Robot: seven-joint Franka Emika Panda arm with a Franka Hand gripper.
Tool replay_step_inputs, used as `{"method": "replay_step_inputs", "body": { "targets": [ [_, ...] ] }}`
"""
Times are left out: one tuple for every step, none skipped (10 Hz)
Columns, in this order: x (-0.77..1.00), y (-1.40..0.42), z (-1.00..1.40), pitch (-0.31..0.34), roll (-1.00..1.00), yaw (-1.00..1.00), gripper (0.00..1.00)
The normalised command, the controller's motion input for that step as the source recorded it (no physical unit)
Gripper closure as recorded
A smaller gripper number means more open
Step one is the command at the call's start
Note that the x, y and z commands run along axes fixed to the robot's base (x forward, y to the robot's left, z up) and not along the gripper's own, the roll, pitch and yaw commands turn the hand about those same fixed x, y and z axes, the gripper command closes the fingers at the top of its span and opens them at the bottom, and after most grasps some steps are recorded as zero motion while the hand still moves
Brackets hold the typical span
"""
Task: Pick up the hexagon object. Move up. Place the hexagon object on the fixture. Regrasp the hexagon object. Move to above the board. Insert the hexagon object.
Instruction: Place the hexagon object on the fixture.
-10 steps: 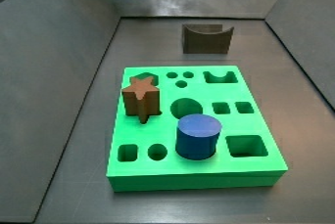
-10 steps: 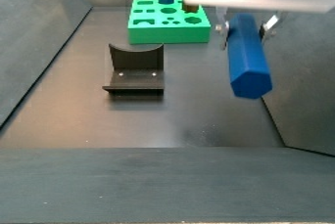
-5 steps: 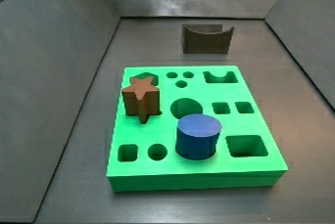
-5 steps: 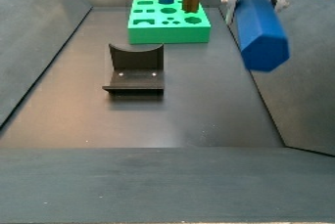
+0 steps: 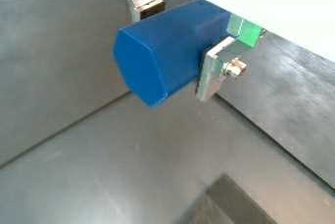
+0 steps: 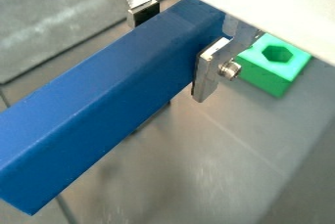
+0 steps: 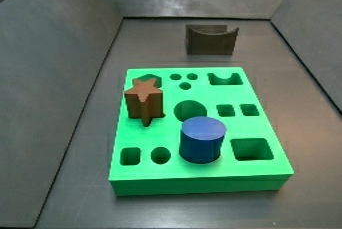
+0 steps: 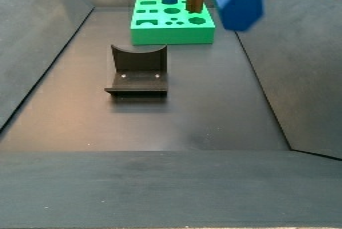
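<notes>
The end effector [image 6: 177,37] is raised high above the floor of a grey-walled enclosure, its flat silver fingers [image 6: 210,69] closed onto the hexagon object [image 6: 98,120], a long, slim blue bar with flat faces. In both wrist views the bar sits clamped between the two plates near one of its ends, with most of its length jutting out past them. In a side view only the blue bar [image 8: 238,0] shows, near the upper edge of the picture, well clear of everything below. The fixture [image 8: 136,71], a dark notched block, stands on the floor, well apart from the bright green board [image 7: 201,123]. The board carries a brown star peg [image 7: 144,99] and a short blue cylinder [image 7: 202,139] in two of its holes. The bar looks rigid, smooth and probably light; its flat opposite faces suit a parallel grip, but a hold this close to one end may let it pivot, so a regrasp nearer the middle seems wiser
</notes>
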Motion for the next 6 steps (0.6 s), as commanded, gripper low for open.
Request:
{"method": "replay_step_inputs", "body": {
  "targets": [
    [1.00, -0.36, 0.16, 0.035, -0.02, 0.08, 1.00],
    [1.00, -0.34, 0.15, 0.067, -0.03, 0.06, 1.00],
    [1.00, -0.33, 0.14, 0.086, -0.03, 0.05, 1.00],
    [1.00, -0.29, 0.13, 0.128, -0.04, 0.03, 1.00],
    [1.00, -0.27, 0.12, 0.140, -0.04, 0.03, 1.00],
    [1.00, -0.25, 0.11, 0.151, -0.04, 0.03, 1.00]
  ]
}}
